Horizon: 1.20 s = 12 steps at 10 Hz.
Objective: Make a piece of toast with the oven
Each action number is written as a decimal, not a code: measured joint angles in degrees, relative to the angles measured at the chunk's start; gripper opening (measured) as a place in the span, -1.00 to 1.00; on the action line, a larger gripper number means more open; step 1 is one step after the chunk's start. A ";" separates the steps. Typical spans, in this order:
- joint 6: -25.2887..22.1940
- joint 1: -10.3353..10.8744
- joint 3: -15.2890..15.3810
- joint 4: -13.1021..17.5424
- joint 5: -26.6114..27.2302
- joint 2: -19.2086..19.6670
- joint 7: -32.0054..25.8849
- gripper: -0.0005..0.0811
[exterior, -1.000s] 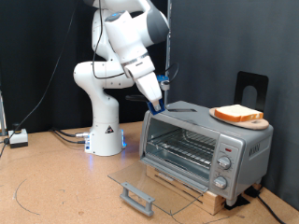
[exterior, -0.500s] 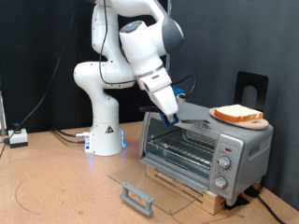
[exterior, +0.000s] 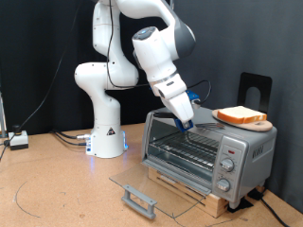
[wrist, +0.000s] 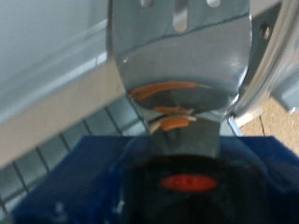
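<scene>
The oven [exterior: 213,147] stands on a wooden base at the exterior view's right. Its glass door [exterior: 156,184] lies open and flat, and the wire rack [exterior: 189,149] inside is bare. The piece of toast [exterior: 241,115] lies on a round wooden board [exterior: 260,124] on top of the oven. My gripper [exterior: 187,123] hangs over the oven's front top edge, left of the toast and apart from it. Its blue fingers look closed and hold a metal spatula. The wrist view is blurred: blue fingers [wrist: 177,163] close on the spatula's handle.
The arm's white base [exterior: 106,132] stands left of the oven. A black stand [exterior: 254,90] rises behind the toast. A small box with cables [exterior: 17,140] sits at the table's far left. The brown tabletop [exterior: 57,189] spreads in front.
The arm has swung to the exterior view's right, carrying the gripper from the oven's left top corner along its top front edge, closer to the toast. The toast and the door have not moved.
</scene>
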 joint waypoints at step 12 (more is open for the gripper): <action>-0.86 0.29 3.19 0.72 4.26 -2.23 0.72 -0.01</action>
